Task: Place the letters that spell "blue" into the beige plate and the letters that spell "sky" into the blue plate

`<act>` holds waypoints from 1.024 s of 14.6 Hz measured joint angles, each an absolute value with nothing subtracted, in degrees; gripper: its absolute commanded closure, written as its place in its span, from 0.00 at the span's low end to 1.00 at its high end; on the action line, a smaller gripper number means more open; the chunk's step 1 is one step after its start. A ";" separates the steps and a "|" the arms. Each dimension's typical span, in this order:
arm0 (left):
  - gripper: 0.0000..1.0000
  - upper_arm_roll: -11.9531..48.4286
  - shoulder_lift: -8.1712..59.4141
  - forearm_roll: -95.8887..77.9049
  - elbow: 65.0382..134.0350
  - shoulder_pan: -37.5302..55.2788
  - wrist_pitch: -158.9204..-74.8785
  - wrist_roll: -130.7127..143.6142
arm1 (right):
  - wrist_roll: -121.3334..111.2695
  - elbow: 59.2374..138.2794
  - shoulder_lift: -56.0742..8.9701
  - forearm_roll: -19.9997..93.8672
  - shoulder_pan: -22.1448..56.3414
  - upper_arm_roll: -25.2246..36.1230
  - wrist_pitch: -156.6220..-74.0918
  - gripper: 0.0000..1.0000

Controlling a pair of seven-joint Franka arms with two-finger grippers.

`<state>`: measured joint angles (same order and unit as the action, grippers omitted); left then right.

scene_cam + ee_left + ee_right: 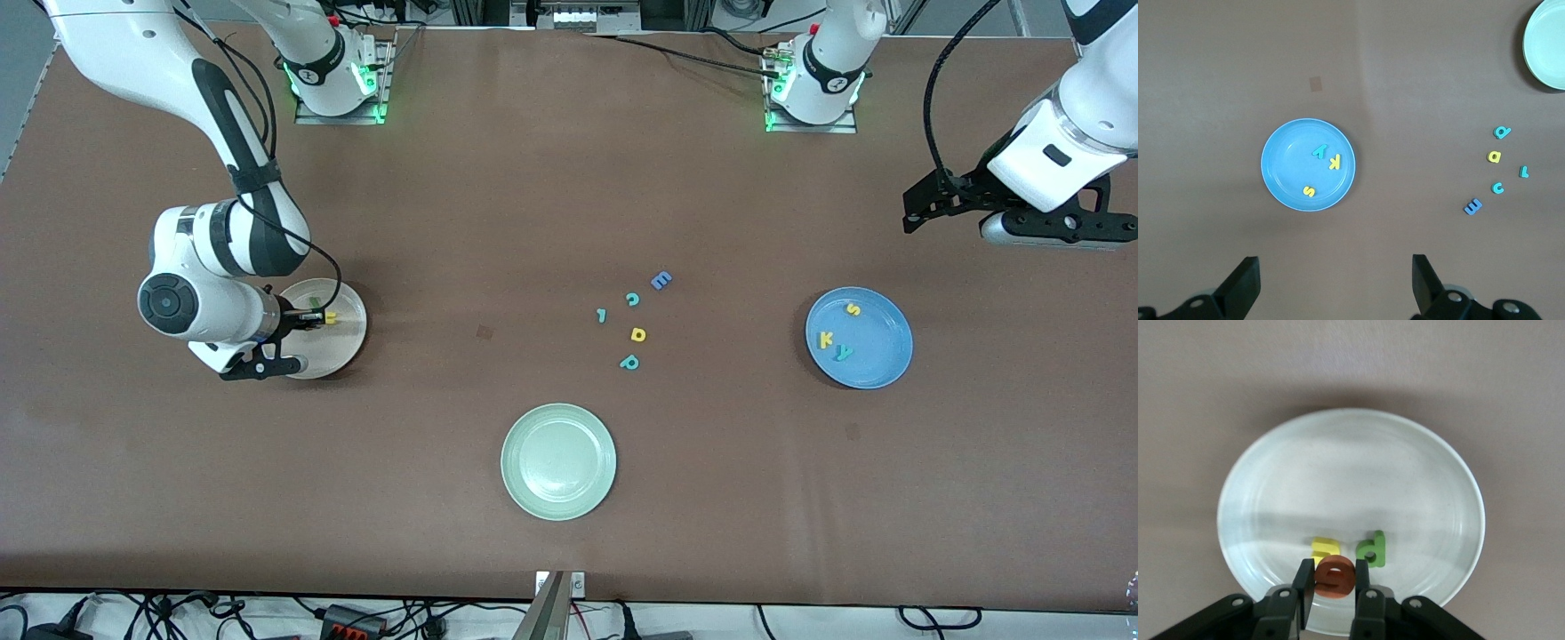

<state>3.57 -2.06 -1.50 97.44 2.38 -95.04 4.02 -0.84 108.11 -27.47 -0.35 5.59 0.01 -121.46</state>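
A: Where's the orange foam letter e [1334, 577]?

B: Pinched between the right gripper [1333, 587] fingers, low over the round beige plate [348, 342] at the right arm's end of the table. A yellow foam u [1323, 550] and a green foam b-shaped letter [1373, 549] lie in that plate, just beside the e. Thin green bar: possibly the sliver by the gripper in the front view, can't confirm.

A: Sky letters?

B: All in the round bright blue plate [880, 364]: yellow s [852, 309], yellow k [825, 340], teal y [842, 353].

A: Left gripper [1335, 283]?

B: Spread wide, holding nothing, waiting high near the left arm's end of the table.

A: Rest?

B: Five spare foam letters [637, 322] mid-table; pale green plate [558, 461] nearer the camera.
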 measured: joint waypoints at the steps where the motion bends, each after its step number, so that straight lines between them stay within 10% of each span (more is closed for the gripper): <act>1: 0.00 3.57 -2.05 -1.50 97.44 2.38 -95.04 4.02 | -0.84 108.45 -27.63 -0.35 5.60 -0.11 -121.75 0.90; 3: 0.00 3.57 -2.05 -1.50 97.44 2.38 -95.04 4.02 | -0.84 108.85 -28.50 -0.34 5.62 -0.48 -123.89 0.71; 4: 0.00 3.57 -2.05 -1.50 97.44 2.38 -95.04 4.02 | -0.84 108.92 -29.29 -0.34 5.62 -0.55 -125.26 0.03; 15: 0.00 3.54 -2.02 -1.50 97.42 2.27 -94.71 4.02 | 2.13 96.18 -21.11 -0.29 5.21 -0.26 -108.53 0.00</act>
